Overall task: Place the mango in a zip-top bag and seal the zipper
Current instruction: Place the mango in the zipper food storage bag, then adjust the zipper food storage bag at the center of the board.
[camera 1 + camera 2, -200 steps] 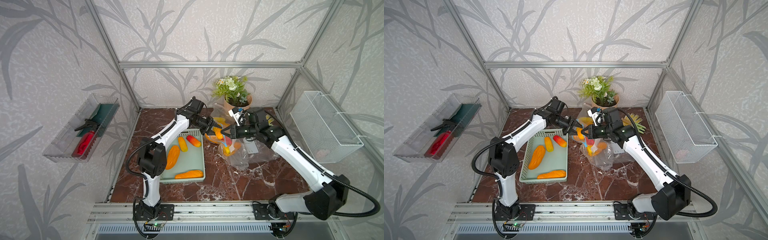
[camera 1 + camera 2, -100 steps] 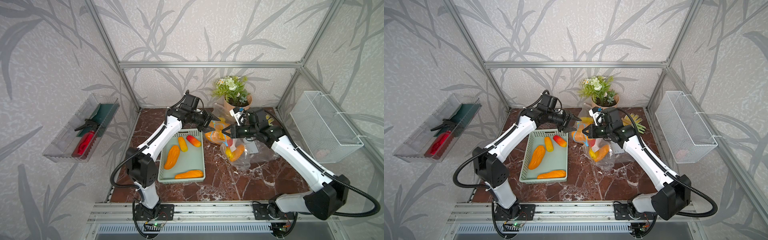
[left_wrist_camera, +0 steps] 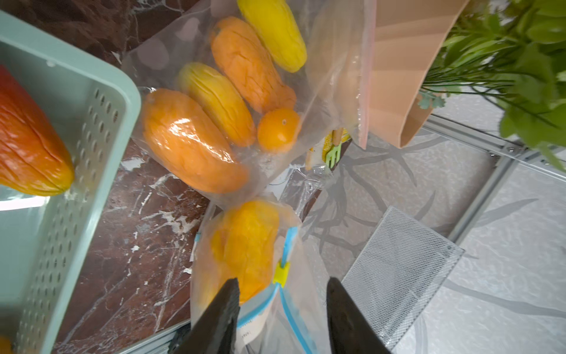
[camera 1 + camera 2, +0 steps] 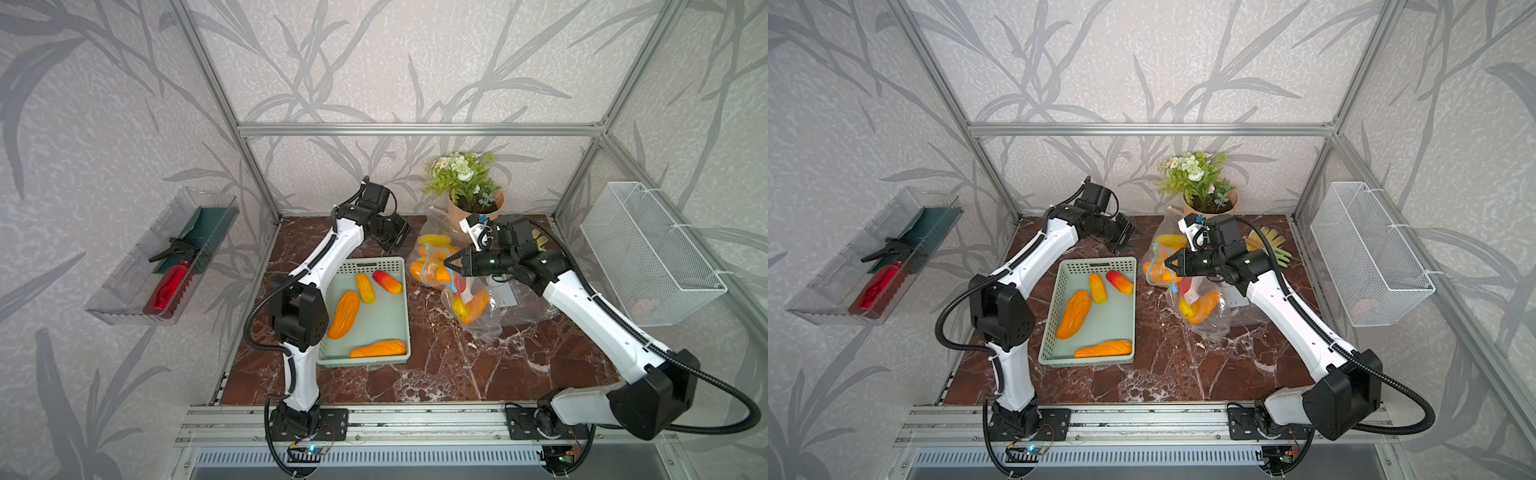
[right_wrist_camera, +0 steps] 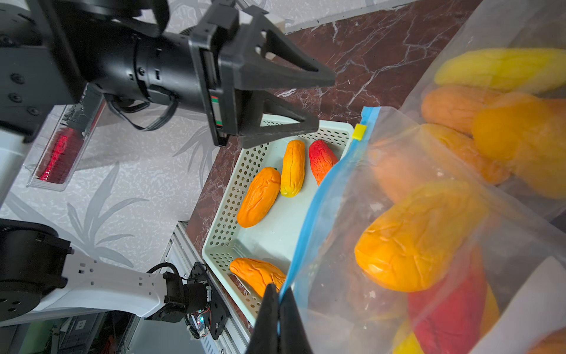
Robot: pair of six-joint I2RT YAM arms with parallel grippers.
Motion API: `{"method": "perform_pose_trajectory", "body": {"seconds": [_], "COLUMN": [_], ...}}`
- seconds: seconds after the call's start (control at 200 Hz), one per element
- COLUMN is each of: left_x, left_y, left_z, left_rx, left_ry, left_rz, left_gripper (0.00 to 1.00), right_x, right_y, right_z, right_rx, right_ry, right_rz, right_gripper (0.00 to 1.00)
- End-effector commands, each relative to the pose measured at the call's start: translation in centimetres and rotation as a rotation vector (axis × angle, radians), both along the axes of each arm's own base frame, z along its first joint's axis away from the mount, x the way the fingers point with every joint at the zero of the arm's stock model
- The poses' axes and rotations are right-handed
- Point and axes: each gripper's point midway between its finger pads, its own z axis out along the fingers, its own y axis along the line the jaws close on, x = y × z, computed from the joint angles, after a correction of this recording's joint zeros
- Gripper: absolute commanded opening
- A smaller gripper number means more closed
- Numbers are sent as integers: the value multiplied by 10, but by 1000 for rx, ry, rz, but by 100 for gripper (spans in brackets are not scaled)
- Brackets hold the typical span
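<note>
Now released, the mango (image 5: 419, 236) lies inside the zip-top bag (image 4: 486, 328); the left pincer (image 5: 325, 102) has backed away, half open and empty, while the right pincer (image 4: 448, 262), clamped tight, holds the zipper (image 5: 309, 220); sealing remains.

Grey leaf-patterned walls (image 4: 374, 62) behind a metal frame (image 4: 415, 129); red-brown marble tabletop (image 4: 457, 374); clear tray (image 4: 124, 266) on left wall, white wire basket (image 4: 648, 249) right, potted plant (image 4: 461, 174) far.

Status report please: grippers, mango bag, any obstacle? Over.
Left gripper jaws open, empty. Right gripper shut on light-blue zipper strip of clear crinkly zip-top bag; orange mango inside, mouth unsealed. Second clear bag of mangoes close beside.
</note>
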Motion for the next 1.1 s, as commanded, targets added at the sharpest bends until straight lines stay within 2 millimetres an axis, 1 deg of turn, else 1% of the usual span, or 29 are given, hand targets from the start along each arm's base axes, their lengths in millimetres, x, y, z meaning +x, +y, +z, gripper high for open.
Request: {"method": "perform_pose_trajectory", "body": {"seconds": [0.0,0.065,0.18,0.275,0.365,0.465,0.635,0.88,0.89,0.96,0.99,1.095], "left_x": [1,3,3,-1,-3,-3,-2,1,1,3,4,7], "left_y": [-4,-10,-24,-34,-40,-38,-36,-33,-33,-35,-37,-41], "left_z": [6,6,4,-2,-9,-14,-15,-13,-13,-11,-11,-3], "left_rx": [15,2,-18,-21,-18,0,22,51,52,46,44,31], "left_ry": [-17,-27,-25,-13,1,5,-3,-38,-40,-56,-60,-94], "left_rz": [-8,-9,-35,-60,-73,-77,-79,-90,-91,-104,-110,-134], "left_gripper": [42,40,39,39,38,33,22,21,20,5,0,0], "right_x": [-1,-1,-2,-2,-2,-2,-3,-6,-6,-7,-8,-8], "right_y": [1,1,2,1,1,1,1,-1,-1,-1,-1,-2], "right_z": [22,22,21,21,21,21,21,22,22,21,21,22], "right_rx": [31,32,35,33,32,33,31,33,33,34,34,34], "right_ry": [-45,-43,-40,-41,-39,-39,-38,-34,-35,-33,-32,-33], "right_rz": [18,19,22,22,22,21,20,21,21,20,20,14], "right_gripper": [0,0,0,0,0,0,0,0,0,0,0,0]}}
